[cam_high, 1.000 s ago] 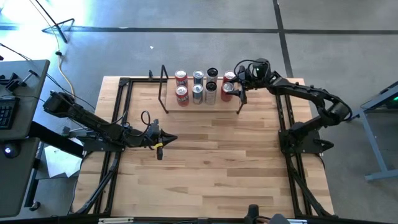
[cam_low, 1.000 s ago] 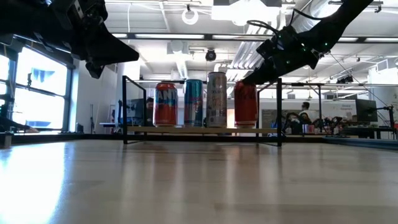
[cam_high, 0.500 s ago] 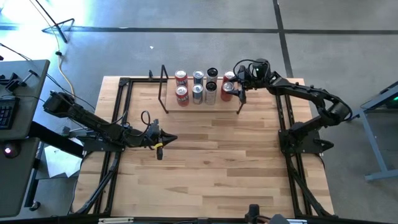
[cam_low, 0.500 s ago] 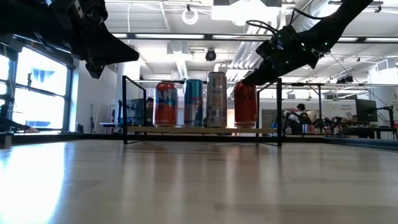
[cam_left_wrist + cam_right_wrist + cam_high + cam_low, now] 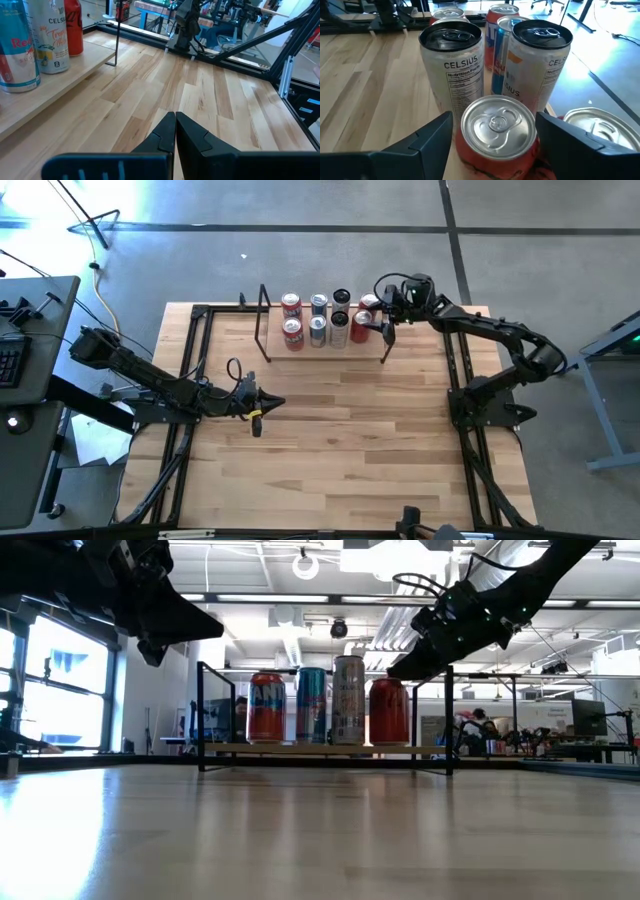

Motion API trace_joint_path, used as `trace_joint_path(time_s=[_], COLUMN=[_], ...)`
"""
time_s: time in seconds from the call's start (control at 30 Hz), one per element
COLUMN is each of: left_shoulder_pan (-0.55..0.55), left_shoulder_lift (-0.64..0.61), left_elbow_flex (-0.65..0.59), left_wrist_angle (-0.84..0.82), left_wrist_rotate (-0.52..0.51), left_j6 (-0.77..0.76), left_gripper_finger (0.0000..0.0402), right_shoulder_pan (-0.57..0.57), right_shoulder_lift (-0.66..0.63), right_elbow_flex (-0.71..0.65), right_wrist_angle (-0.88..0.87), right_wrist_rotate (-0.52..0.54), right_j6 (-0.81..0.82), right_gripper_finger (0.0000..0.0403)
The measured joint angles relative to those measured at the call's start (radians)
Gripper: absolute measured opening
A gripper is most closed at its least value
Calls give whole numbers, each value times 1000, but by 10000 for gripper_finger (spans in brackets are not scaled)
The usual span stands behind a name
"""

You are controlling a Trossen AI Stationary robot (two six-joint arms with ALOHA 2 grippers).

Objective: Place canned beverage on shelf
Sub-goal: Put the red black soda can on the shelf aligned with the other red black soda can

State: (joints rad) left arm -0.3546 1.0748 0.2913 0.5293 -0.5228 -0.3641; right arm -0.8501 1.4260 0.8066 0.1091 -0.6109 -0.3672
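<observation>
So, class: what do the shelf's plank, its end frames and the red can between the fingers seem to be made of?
Shelf plank: pale wood, grain lines visible, matte.
End frames: thin black rods, probably painted metal.
Red can: likely aluminium, with a bare silvery lid, pull tab and printed glossy wall.

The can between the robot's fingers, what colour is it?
Red can with a silver top, best in the right wrist view.

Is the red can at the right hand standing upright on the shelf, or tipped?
Upright. In the low view the red can stands straight on the shelf; the right hand has its fingers spread either side of it.
</observation>
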Motion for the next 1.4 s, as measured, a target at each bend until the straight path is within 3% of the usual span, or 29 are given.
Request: trace_joint_path(time_s=[0.13, 0.3, 0.4, 0.53, 0.77, 0.9, 1.4], left_shoulder_pan=[0, 0, 0, 0, 0, 0, 0], left_shoulder_lift=[0, 0, 0, 0, 0, 0, 0], left_elbow_flex=[0, 0, 0, 0, 0, 0, 0], left_wrist_angle=[0, 0, 0, 0, 0, 0, 2], left_wrist_rotate=[0, 0, 0, 0, 19, 19, 19], left_j6=[0, 0, 0, 0, 0, 0, -1], left_gripper_finger=[3, 3, 3, 3, 3, 3, 3], right_shoulder_pan=[8, 59, 103, 139, 144, 144, 184], right_shoulder_lift=[-8, -14, -14, -14, -12, -11, 55], right_elbow_flex=[27, 132, 186, 242, 254, 254, 258], right_wrist_angle=[-60, -202, -269, -301, -332, -361, -394], right_wrist_rotate=[22, 167, 236, 278, 326, 341, 439], right_j6=[1, 9, 9, 19, 31, 31, 26], right_gripper_finger=[268, 265, 243, 174, 13, 23, 0])
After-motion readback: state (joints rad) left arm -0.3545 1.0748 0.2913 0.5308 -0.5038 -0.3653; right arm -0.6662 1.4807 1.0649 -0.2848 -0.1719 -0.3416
